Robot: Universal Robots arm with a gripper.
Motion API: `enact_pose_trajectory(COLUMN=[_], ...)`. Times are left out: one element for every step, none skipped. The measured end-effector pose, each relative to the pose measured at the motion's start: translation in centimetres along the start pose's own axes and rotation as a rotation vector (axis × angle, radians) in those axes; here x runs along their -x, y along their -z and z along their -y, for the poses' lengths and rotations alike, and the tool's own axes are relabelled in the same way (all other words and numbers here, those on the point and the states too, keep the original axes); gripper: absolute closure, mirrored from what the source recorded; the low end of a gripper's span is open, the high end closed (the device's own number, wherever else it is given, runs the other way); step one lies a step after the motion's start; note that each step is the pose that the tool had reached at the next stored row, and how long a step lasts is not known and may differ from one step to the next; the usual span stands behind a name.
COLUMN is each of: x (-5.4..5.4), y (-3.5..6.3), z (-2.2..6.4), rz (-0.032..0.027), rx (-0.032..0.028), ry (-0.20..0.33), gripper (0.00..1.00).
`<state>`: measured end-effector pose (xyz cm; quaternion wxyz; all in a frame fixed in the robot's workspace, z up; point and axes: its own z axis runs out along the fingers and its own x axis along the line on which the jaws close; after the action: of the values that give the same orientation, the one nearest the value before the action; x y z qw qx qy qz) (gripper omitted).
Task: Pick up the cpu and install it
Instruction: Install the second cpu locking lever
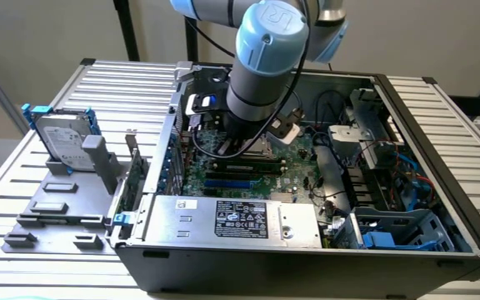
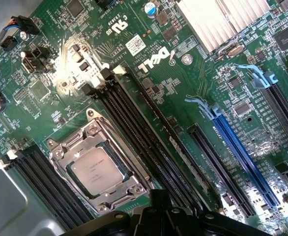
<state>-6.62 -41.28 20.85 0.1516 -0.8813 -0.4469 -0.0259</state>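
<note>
The cpu point(image 2: 97, 169), a light, stiff, fragile chip best gripped by its edges, sat in the socket point(image 2: 97, 172) near the closed, empty end effector point(image 2: 158, 216).

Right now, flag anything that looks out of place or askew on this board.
Nothing stands out. The cpu lies flat and square inside its socket frame on the motherboard, with no visible damage.

"DELL" printed on green motherboard point(image 2: 149, 73), "UR" on arm joint cap point(image 1: 275, 20)
</note>
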Motion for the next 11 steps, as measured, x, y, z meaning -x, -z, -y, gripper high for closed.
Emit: enact_pose_trajectory(x=[-0.03, -0.05, -0.07, -0.10, -0.12, -0.13, -0.16, -0.19, -0.21, -0.24, -0.26], y=[-0.02, -0.03, -0.04, -0.06, -0.08, -0.09, -0.09, -0.10, -0.11, -0.10, -0.08], z=[0.04, 0.08, 0.12, 0.17, 0.20, 0.23, 0.25, 0.27, 0.29, 0.32, 0.33], rz=[0.0012, 0.0019, 0.0029, 0.0042, 0.0053, 0.0063, 0.0075, 0.0085, 0.0094, 0.0105, 0.0113], rx=[0.0009, 0.0015, 0.0022, 0.0032, 0.0041, 0.0048, 0.0056, 0.0064, 0.0071, 0.0080, 0.0085], ry=[0.000, 0.000, 0.000, 0.000, -0.001, -0.001, -0.001, -0.001, -0.001, -0.001, -0.001], gripper=[0.89, 0.89, 0.89, 0.89, 0.89, 0.89, 0.89, 0.89, 0.89, 0.89, 0.89])
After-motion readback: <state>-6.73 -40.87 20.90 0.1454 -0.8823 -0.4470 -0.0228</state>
